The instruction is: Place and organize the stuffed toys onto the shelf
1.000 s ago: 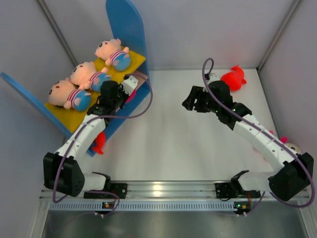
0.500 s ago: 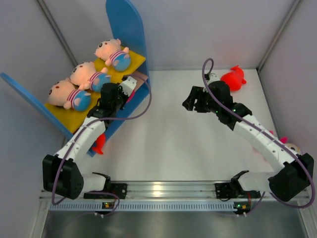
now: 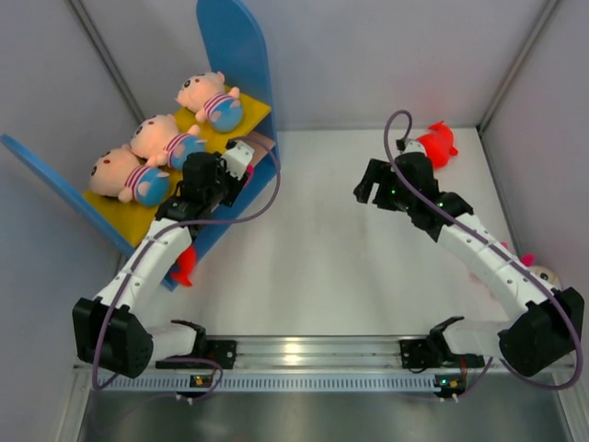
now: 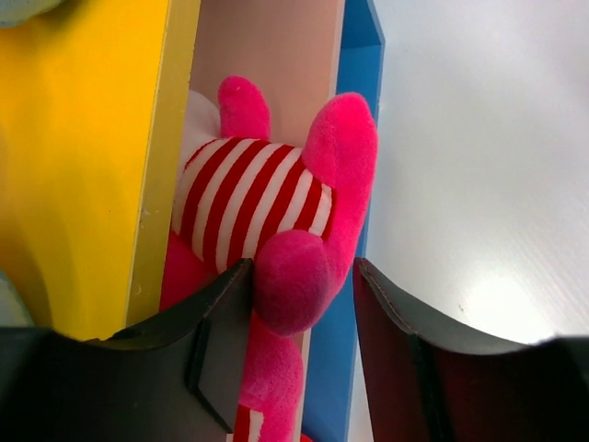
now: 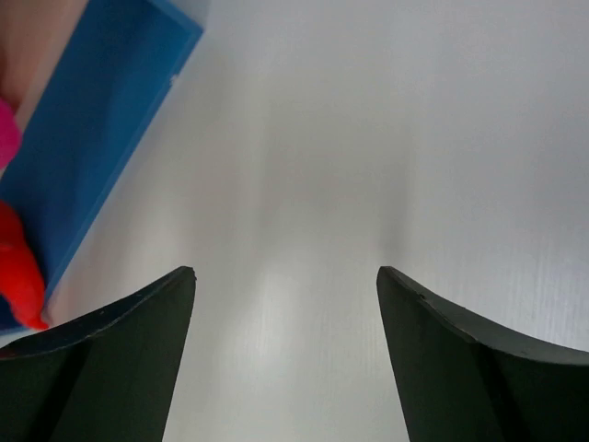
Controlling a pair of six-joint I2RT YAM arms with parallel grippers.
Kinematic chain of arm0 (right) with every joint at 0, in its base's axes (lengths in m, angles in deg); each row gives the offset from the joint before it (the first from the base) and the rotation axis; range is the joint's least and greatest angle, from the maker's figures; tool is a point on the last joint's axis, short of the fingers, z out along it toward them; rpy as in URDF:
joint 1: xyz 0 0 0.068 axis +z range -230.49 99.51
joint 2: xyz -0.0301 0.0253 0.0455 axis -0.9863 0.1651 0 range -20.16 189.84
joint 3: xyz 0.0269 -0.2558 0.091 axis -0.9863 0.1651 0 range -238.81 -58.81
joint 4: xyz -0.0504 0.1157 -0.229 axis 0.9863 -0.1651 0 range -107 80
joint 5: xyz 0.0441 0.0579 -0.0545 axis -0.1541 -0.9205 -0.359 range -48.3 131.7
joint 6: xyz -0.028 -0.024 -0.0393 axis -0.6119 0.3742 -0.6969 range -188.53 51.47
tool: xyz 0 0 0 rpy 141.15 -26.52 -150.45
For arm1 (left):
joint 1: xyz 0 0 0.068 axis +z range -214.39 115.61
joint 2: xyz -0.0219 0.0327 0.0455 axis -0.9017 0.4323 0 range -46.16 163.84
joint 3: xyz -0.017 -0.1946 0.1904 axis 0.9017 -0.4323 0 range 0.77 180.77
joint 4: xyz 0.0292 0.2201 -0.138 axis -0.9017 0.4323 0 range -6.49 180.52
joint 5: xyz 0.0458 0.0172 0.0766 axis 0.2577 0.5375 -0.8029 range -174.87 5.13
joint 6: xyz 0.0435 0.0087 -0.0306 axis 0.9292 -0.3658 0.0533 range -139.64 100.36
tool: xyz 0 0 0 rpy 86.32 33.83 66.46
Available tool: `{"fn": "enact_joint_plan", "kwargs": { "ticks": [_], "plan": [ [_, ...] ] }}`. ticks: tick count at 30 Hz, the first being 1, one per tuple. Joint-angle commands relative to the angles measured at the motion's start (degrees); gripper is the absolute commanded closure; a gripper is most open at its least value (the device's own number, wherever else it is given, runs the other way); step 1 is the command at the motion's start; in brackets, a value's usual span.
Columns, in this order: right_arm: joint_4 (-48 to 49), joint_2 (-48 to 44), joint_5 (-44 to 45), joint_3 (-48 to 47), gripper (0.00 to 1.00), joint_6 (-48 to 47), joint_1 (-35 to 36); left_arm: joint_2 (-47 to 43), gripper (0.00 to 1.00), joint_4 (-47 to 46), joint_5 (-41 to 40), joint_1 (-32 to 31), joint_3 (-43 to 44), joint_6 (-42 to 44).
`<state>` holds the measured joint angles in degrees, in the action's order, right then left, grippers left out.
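Note:
The shelf stands at the left, with blue side panels (image 3: 235,46) and a yellow upper board (image 3: 138,219). Three peach-faced dolls (image 3: 156,138) in striped shirts lie on that board. My left gripper (image 3: 204,177) is at the lower tier. In the left wrist view it is open (image 4: 302,267) around the foot of a pink plush in a red-and-white striped shirt (image 4: 248,193) on the tan lower board (image 4: 276,55). The left finger touches the foot and the right finger stands apart. My right gripper (image 3: 368,191) is open and empty (image 5: 285,271) over the bare table. A red plush (image 3: 434,145) lies just behind it.
A white-faced toy (image 3: 541,274) lies at the right wall beside the right arm. A red plush (image 3: 184,265) pokes out at the shelf's near end and shows in the right wrist view (image 5: 18,267) by the blue panel (image 5: 101,129). Grey walls close in three sides.
My left gripper has opened and drawn back a little at the shelf's lower tier. My right gripper has drawn back to the right, nearer the red plush.

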<state>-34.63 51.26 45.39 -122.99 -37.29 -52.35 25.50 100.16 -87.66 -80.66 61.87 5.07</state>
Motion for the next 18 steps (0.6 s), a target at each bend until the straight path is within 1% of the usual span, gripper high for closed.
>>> {"fn": "enact_joint_plan", "kwargs": {
  "ticks": [1,2,3,4,5,6,7,8,9,11,12,13,14,15,18],
  "plan": [
    [-3.5,-2.9,10.0,1.7,0.18,3.2,-5.6,-3.5,0.46,-2.6,-1.0,1.2,4.6,0.3],
    [-5.8,-3.6,12.3,2.8,0.13,3.9,-7.1,-3.7,0.44,-2.3,-0.4,1.2,4.6,0.4],
    [-7.1,-5.0,14.9,3.4,0.10,5.0,-8.7,-4.0,0.44,-2.3,0.2,1.2,4.9,-0.1],
    [-8.5,-5.6,19.5,4.8,0.09,8.0,-12.5,-4.2,0.43,-1.7,0.8,1.2,5.2,-0.3],
    [-10.1,-6.4,21.1,5.6,0.06,9.3,-14.6,-4.3,0.41,-1.4,1.3,1.2,5.4,-0.4],
    [-12.2,-8.2,22.7,6.5,0.04,10.7,-19.4,-4.4,0.40,-0.8,2.5,1.2,6.0,-1.0],
    [-13.3,-9.4,25.0,8.4,0.02,13.7,-22.1,-4.6,0.39,0.2,2.5,1.2,6.4,-1.3],
    [-13.9,-11.9,25.8,9.8,0.01,15.0,-24.7,-4.6,0.39,0.9,5.0,1.2,6.7,-1.6],
    [-14.6,-13.4,26.6,10.9,0.01,17.7,-30.9,-4.6,0.39,1.5,6.1,1.2,7.3,-2.0],
    [-15.2,-17.5,29.1,14.9,0.01,20.2,-36.4,-4.7,0.39,3.6,9.2,1.2,8.0,-2.5],
    [-15.5,-18.7,29.8,16.0,0.01,22.6,-41.5,-4.8,0.39,4.4,10.2,1.1,8.5,-2.5],
    [-15.7,-19.6,31.4,18.2,0.01,23.7,-44.1,-4.9,0.39,5.4,12.4,1.1,8.9,-2.5],
    [-15.7,-20.3,31.8,19.0,0.01,24.6,-46.5,-4.9,0.39,6.2,13.5,1.0,9.2,-2.5],
    [-15.5,-20.9,32.2,19.9,0.01,25.9,-51.1,-5.0,0.39,7.8,14.4,0.9,9.9,-2.5],
    [-14.5,-17.7,32.5,21.2,0.01,26.0,-56.8,-5.0,0.39,10.7,17.1,0.4,11.6,-2.5]
  ]
}}
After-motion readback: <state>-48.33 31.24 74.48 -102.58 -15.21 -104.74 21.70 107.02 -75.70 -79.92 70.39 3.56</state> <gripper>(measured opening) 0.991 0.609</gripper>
